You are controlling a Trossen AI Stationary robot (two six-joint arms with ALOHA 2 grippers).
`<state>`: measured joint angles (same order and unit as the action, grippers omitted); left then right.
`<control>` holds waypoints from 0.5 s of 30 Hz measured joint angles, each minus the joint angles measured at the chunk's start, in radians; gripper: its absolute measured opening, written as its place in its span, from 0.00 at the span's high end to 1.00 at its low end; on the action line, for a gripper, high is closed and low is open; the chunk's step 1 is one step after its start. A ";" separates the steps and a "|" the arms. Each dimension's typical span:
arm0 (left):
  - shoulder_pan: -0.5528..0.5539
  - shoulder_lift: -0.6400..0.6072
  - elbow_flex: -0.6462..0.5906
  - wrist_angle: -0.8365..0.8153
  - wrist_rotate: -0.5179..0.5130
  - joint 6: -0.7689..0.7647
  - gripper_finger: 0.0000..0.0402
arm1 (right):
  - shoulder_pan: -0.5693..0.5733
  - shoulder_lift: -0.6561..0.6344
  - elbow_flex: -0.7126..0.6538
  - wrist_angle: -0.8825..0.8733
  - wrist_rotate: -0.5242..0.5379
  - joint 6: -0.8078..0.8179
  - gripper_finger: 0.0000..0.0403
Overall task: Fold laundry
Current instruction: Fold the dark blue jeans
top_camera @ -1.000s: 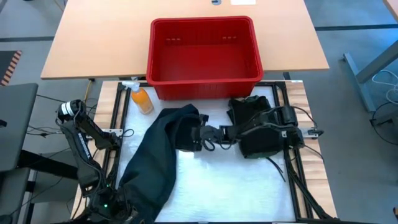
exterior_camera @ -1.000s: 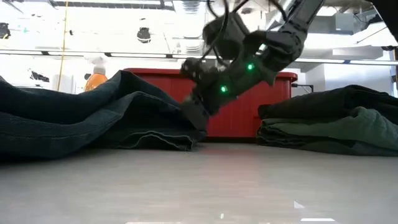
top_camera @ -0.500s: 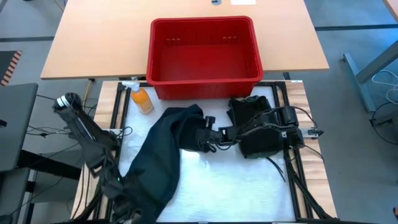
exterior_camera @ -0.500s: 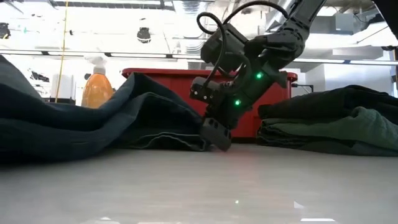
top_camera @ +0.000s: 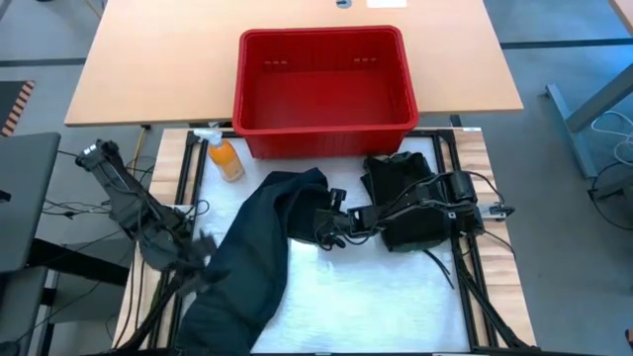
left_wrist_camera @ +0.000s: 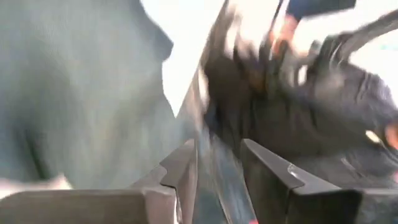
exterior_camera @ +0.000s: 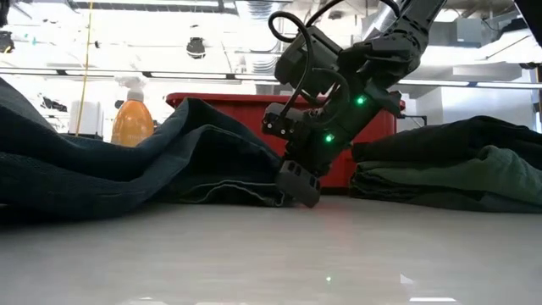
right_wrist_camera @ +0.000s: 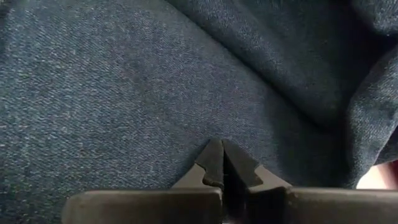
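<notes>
Item 1, dark garment (top_camera: 252,252): a long blue-black denim-like cloth, spread unfolded over the left half of the white mat (top_camera: 376,297), running from just before the basket down to the near edge of the table (top_camera: 129,79). In the low view it lies in soft ridges with a hemmed edge on the mat.

Item 2, folded pile (top_camera: 401,193): black and dark green garments stacked on the right of the mat, near the basket's right corner; in the low view the layers lie flat, one on another (exterior_camera: 457,169).

Item 3, red basket (top_camera: 321,124): plastic, at the far side of the mat, standing on the table.

Item 4, orange bottle (top_camera: 225,156): white spray top, just left of the basket's near corner.

Item 5, right gripper (top_camera: 324,229): reaches leftward from over the folded pile to the right edge of the dark garment, low at the mat; jaws together, the cloth filling the right wrist view just beyond their tips.

Item 6, left gripper (left_wrist_camera: 217,168): at the near left of the mat beside the dark garment; jaws a little apart, and whether any cloth lies between them cannot be told
</notes>
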<state>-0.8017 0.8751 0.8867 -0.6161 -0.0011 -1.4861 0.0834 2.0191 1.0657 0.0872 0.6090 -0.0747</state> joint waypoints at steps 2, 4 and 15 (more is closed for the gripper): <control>0.041 -0.007 0.000 0.007 -0.232 0.221 0.73 | 0.000 0.000 0.000 0.000 0.000 0.004 0.96; 0.077 0.012 0.000 0.017 -0.491 0.400 0.75 | 0.000 0.000 -0.001 0.000 0.000 0.019 0.96; 0.280 0.366 0.001 0.171 -0.835 0.687 0.82 | 0.041 -0.147 -0.042 0.051 -0.032 0.081 0.96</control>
<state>-0.5221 1.2412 0.8875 -0.4452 -0.8365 -0.7995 0.1243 1.8723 1.0236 0.1384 0.5771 0.0060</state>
